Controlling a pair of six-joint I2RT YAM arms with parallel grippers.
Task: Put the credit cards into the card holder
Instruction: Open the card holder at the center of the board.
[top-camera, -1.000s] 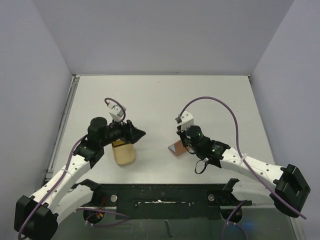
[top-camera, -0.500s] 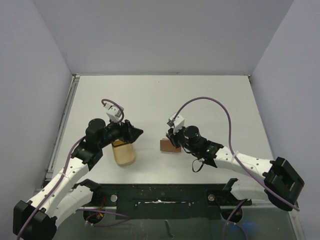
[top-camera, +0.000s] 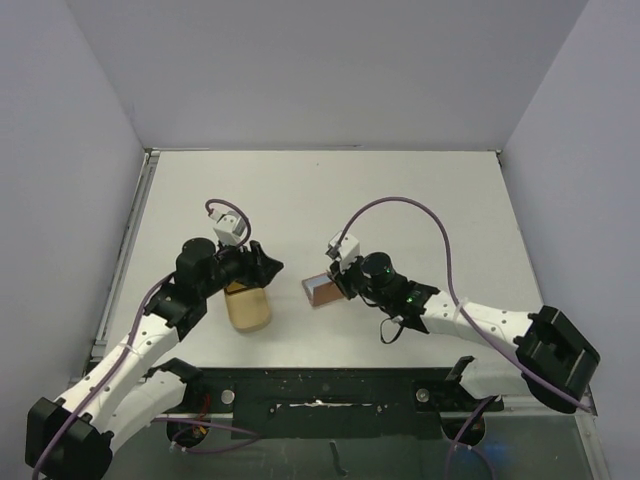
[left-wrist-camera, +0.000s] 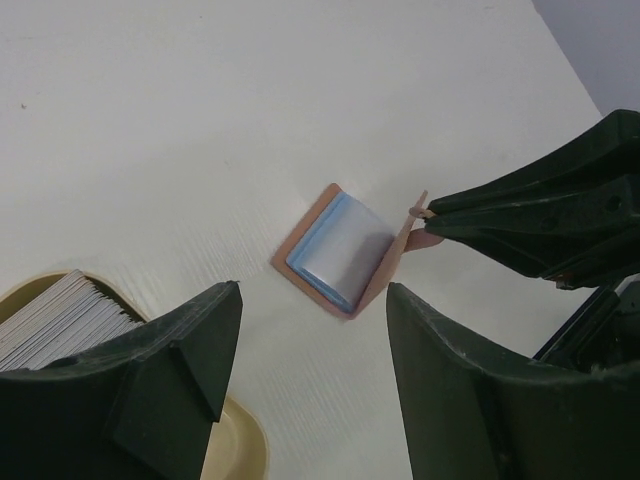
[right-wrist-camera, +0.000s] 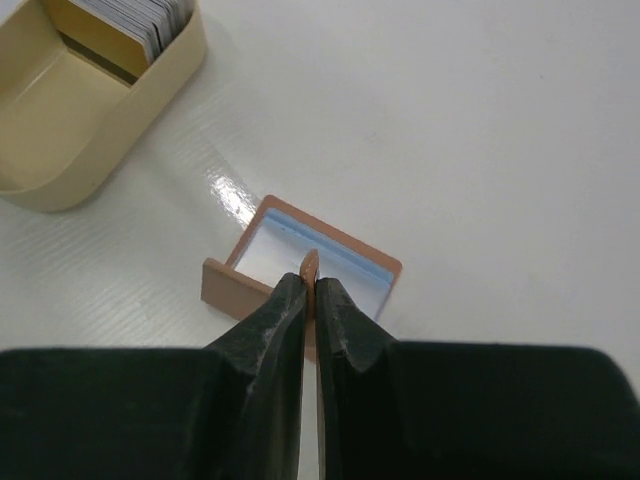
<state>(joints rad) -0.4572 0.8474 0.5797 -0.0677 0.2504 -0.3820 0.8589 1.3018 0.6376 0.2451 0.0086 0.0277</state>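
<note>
Now, from up top first. Above the white counter (top-camera: 420, 200), a small red-brown card holder (top-camera: 320, 289), right at the tips of the right jaws. Too small from here to tell how the right jaws stand. Off to the side, the left jaws, hanging just over the far end of a pale tan case (top-camera: 248, 308). Well apart from each other, the two sets of jaws, with bare counter in between.

Next, from the left wrist. Left jaws spread wide open. Out past the tips and in the gap between them, the card holder (left-wrist-camera: 296, 245), held open above the counter (left-wrist-camera: 200, 90). Inside it, a light blue card (left-wrist-camera: 338, 250), shiny in the middle. On the far side of the holder, the right jaws, pinched shut on the thin flap and little tab, flap tipped up. Close under one left finger, the tan case (left-wrist-camera: 235, 450) with a row of grey-white cards (left-wrist-camera: 60, 315) standing in it.

Last, from the right wrist. Right jaws shut tight on the top edge of the flap, straight below the tips. Under them, the card holder (right-wrist-camera: 232, 284) with the blue card (right-wrist-camera: 285, 248) inside. Beyond the tips and off to one side, the tan case (right-wrist-camera: 60, 150), cards (right-wrist-camera: 150, 20) at one end.
</note>
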